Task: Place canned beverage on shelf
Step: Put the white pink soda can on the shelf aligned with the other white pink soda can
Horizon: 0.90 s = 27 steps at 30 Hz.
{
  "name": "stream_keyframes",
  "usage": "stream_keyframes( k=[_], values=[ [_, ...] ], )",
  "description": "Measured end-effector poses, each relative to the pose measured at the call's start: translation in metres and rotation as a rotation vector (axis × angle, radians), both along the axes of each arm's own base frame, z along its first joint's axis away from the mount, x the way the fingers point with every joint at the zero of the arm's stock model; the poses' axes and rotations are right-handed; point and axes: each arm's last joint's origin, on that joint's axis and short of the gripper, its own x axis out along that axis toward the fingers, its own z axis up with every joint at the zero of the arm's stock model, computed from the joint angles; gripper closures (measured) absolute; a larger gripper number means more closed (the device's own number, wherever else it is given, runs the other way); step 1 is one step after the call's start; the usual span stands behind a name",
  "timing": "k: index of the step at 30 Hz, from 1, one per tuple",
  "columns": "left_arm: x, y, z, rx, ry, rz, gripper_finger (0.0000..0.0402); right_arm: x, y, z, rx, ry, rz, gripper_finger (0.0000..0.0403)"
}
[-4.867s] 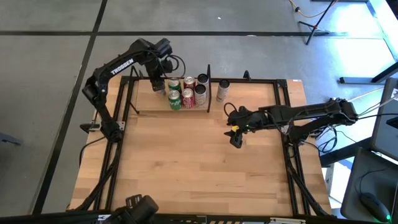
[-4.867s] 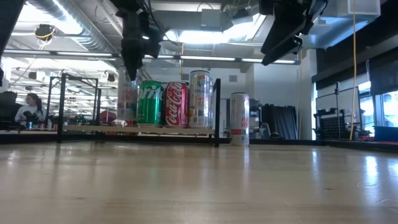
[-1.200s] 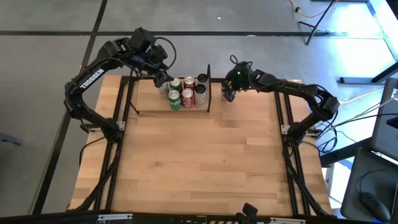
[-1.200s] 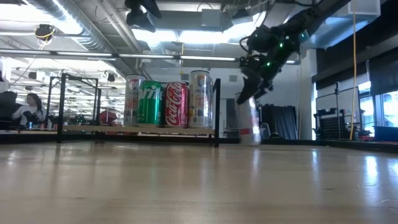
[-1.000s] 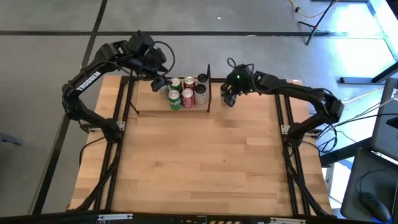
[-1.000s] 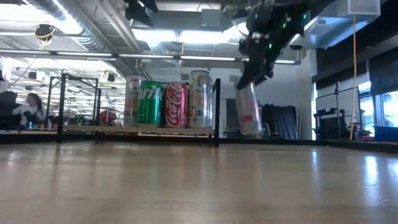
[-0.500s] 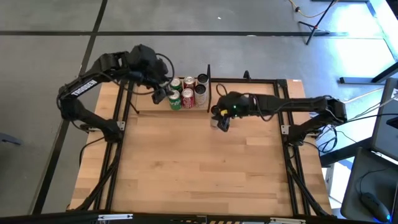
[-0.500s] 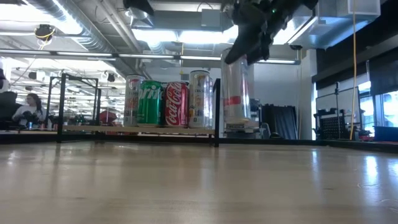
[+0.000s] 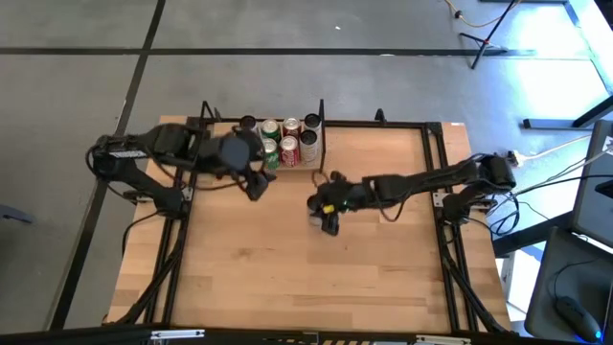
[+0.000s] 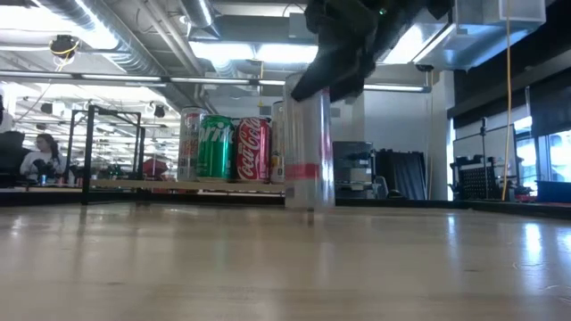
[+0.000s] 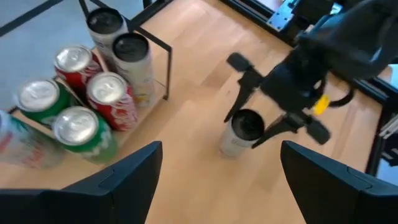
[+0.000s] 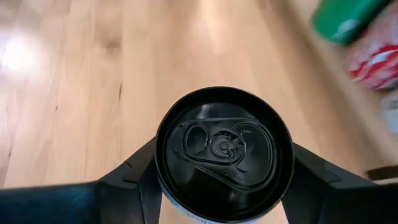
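Silver slim drinks can with a red band (image 10: pixel 309 156), upright, long axis vertical, out on the open wooden bench (image 9: pixel 287 278) in front of the shelf. Gripped near its black top by the right claw (image 9: pixel 326 211), one finger on either side, lid plainly showing between them in the right wrist view. Base close to the wood, but touching or just clear: cannot tell.

Narrow light-wood shelf with thin black rods (image 10: pixel 134 185) at about 11 o'clock from the held can in the high view, along the far edge of the bench. Already loaded at its right end, next to the black upright divider post (image 9: pixel 321 134): green can (image 10: pixel 214 147), red can (image 10: pixel 252 149) and several more packed beside and behind them. Likely only free ledge off to their left, so probably a carry toward 10 or 11 o'clock, then a straight drop with the can kept vertical.

Left claw (image 9: pixel 257 184) spread wide and empty, at about 10 o'clock from the can, between it and the shelf front. Nearer the shelf than the right claw, yet holding nothing; probably in the way of a direct path. Main risk, by the look of it: clipping the front rod or the standing cans.
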Motion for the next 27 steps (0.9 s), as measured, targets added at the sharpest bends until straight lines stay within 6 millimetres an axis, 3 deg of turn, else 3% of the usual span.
stream_keyframes(
  k=[6,15,22,27],
  values=[
    [0.009,-0.033,-0.009,-0.010,-0.019,0.035,0.0088,0.004,0.016,-0.010,-0.018,0.018,0.032,0.0186],
    [0.028,-0.055,-0.025,-0.036,0.021,0.004,0.0088,0.005,0.013,-0.011,-0.048,0.016,-0.002,0.0184],
    [0.031,-0.059,-0.023,-0.057,-0.013,-0.027,0.0088,0.006,0.014,-0.010,-0.044,-0.002,0.000,0.0091],
    [0.032,-0.058,-0.026,-0.021,0.000,-0.006,0.0088,-0.003,0.013,0.006,-0.022,-0.029,0.020,0.0040]
  ],
)
